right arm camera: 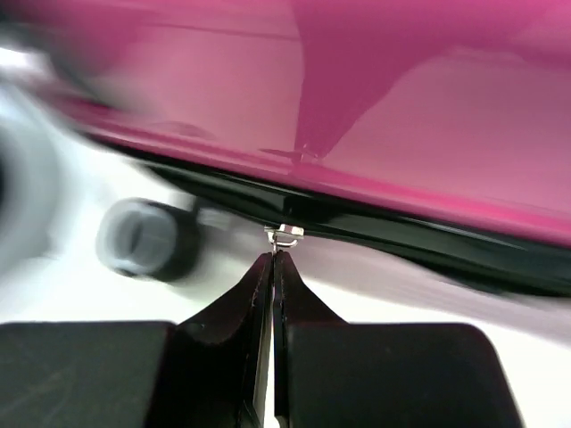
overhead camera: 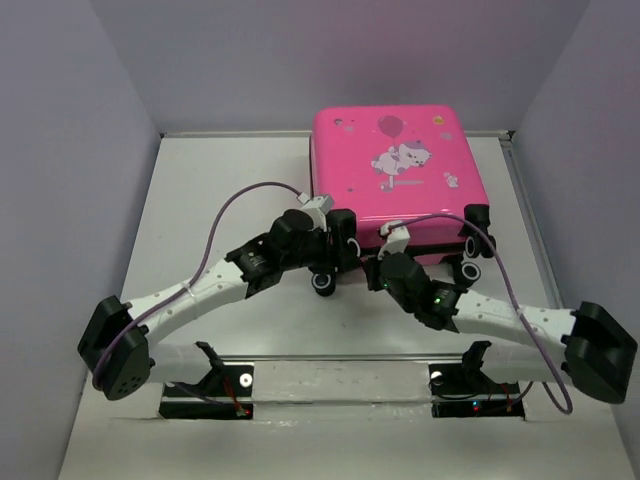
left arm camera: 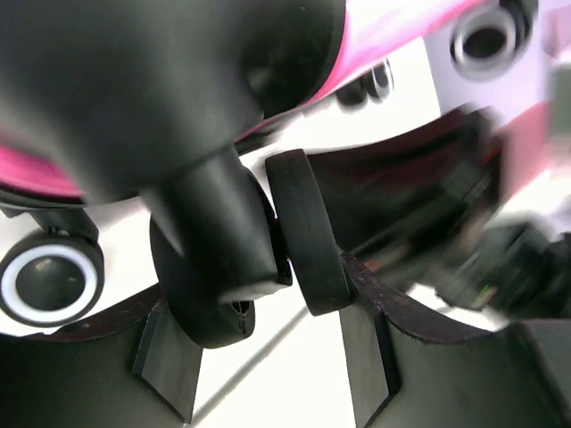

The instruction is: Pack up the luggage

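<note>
Luggage (overhead camera: pixel 395 170) lies flat on the table (overhead camera: pixel 220 180), far side, a bit R of centre. Lid shut, sticker face up, wheels toward the arm bases.

L gripper (left arm camera: pixel 259 294) is at the case's near-L corner. On my L wrist cam the fingers (left arm camera: pixel 379 308) stand apart w/ a black caster (left arm camera: pixel 214 267) between them. The caster looks to touch both sides, but I can't tell if it's actually clamped; view is blurred. A white-ringed wheel (left arm camera: pixel 49 281) sits just L of that finger pair, on the table.

R gripper (right arm camera: pixel 272 259) is at the near edge, close to its L end. Fingertips are pressed together, only a hairline between, nipping the silver zipper pull (right arm camera: pixel 285 234), which pokes out right at the tips. The pull hangs off the black zipper band (right arm camera: pixel 401 227) running under the pink shell. Another wheel (right arm camera: pixel 147 239) is to the L of the tips in that view, out of focus.

From the top cam both arms are stretched fwd, wrists near each other.
</note>
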